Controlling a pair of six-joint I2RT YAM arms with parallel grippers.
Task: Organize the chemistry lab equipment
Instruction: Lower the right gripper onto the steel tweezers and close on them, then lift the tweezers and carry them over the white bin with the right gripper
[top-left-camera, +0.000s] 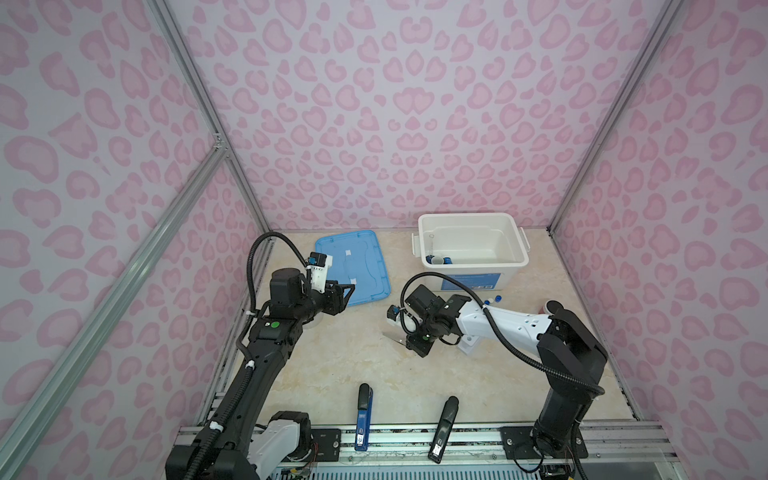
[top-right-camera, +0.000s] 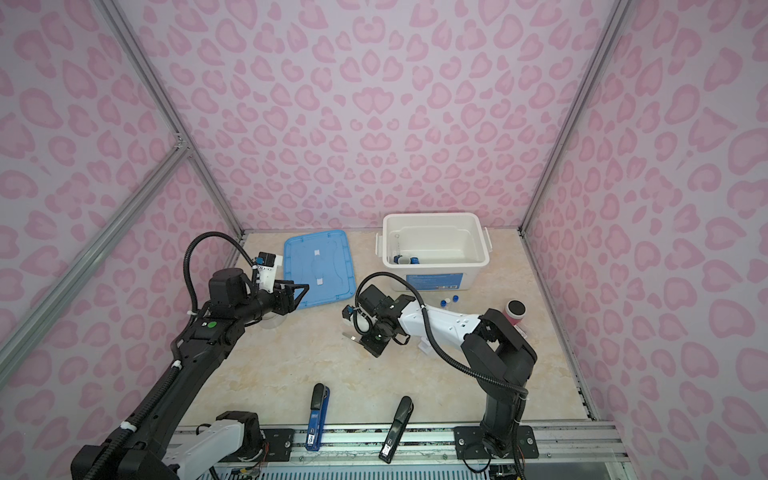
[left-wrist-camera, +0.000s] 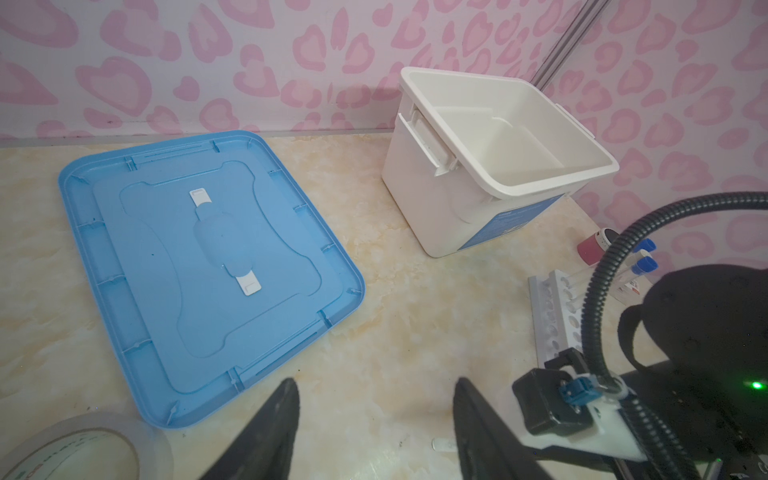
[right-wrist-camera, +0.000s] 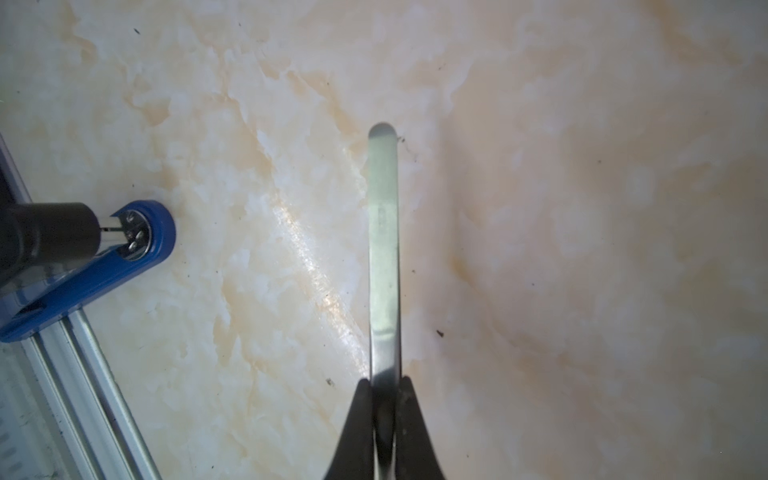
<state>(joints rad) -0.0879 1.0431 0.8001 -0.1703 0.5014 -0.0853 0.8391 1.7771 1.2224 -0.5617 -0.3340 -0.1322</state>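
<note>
right fingers (right-wrist-camera: 360, 419) pinched on metal tweezers (right-wrist-camera: 384, 249), left fingers (left-wrist-camera: 268, 432) parted near blue lid (left-wrist-camera: 137, 249)

The bin (top-left-camera: 478, 264) stands at the back of the surface (top-left-camera: 332, 374). Left of it lies the lid (top-left-camera: 353, 266), flat. Farther left and nearer is the tape roll (left-wrist-camera: 83, 449). In the bin's front left corner lie small pieces (top-left-camera: 440, 260). Just before the bin, test tubes (left-wrist-camera: 642, 257) stand in the rack (left-wrist-camera: 548, 307). A jar (top-right-camera: 515, 311) stands before its right corner. Front-left of the bin, the right hand (right-wrist-camera: 384, 380) pinches the tweezers (right-wrist-camera: 384, 249). The staplers (top-left-camera: 363, 415) lie well before it.
</note>
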